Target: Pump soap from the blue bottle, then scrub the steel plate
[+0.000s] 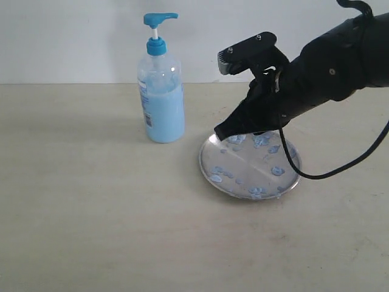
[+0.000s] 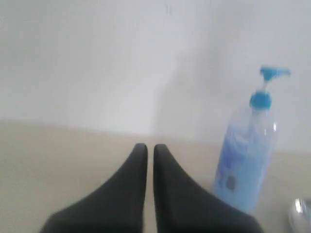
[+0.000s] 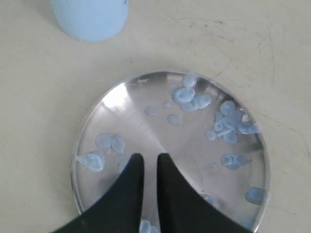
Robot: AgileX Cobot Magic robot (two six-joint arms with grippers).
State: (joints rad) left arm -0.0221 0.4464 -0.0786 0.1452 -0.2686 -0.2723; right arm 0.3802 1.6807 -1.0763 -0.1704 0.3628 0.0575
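Note:
The blue bottle (image 1: 161,85) stands upright on the table, left of the steel plate (image 1: 243,167). Pale blue soap blobs (image 1: 276,171) are scattered across the plate. My right gripper (image 1: 219,132) hangs well above the plate, tilted down. In the right wrist view its black fingers (image 3: 129,189) are shut with nothing between them, above the plate (image 3: 194,141) and soap blobs (image 3: 187,94). My left gripper (image 2: 146,148) is shut and empty. It sits high over the table with the bottle (image 2: 248,160) off to one side. It is outside the exterior view.
The tan table (image 1: 91,213) runs to a white wall (image 1: 73,36) behind. A black cable (image 1: 340,164) loops from the right arm down beside the plate. The bottle's base (image 3: 90,17) shows in the right wrist view, and a sliver of the plate's rim (image 2: 301,213) in the left wrist view.

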